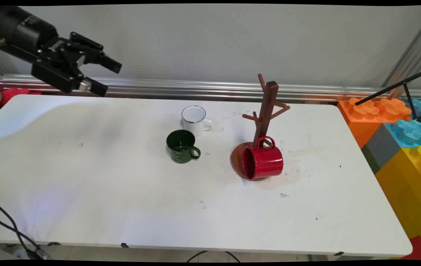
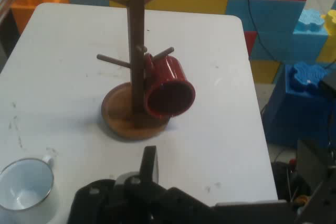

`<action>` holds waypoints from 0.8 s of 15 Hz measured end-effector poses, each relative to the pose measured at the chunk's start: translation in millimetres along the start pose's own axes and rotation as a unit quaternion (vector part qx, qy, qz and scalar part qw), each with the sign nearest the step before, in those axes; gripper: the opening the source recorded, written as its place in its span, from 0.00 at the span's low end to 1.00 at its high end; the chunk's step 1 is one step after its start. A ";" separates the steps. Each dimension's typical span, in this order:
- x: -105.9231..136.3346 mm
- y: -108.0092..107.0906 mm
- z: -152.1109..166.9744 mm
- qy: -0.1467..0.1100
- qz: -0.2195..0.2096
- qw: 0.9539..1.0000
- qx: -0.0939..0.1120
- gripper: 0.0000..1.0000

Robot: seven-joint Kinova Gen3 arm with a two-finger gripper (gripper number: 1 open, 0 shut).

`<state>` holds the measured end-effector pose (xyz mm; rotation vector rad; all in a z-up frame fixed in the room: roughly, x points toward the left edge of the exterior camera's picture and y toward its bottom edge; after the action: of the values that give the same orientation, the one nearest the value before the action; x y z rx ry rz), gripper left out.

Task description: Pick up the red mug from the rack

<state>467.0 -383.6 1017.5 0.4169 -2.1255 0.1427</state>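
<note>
- Black two-finger claw (image 1: 101, 75): raised above the white bench (image 1: 85, 192) at far left, fingers spread, holding nothing.
- Mugs, three: one red enamel mug (image 1: 263, 162) hanging on the brown wooden mug tree (image 1: 266, 111); one white enamel mug (image 1: 194, 120) and one dark green mug (image 1: 181, 146) standing just beside each other.

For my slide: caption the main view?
End effector raised upper left; red mug hangs on wooden mug tree, green mug and white mug beside.
</note>
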 end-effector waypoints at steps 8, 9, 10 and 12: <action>41.3 29.2 70.4 -0.001 -0.060 0.998 0.031 1.00; 44.6 32.8 83.5 -0.004 -0.066 0.997 0.035 1.00; 46.6 35.9 95.2 -0.007 -0.071 0.997 0.040 1.00; 48.5 40.0 116.1 -0.012 -0.080 0.996 0.049 1.00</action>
<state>337.0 -387.9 995.2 0.6465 -2.1038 0.1503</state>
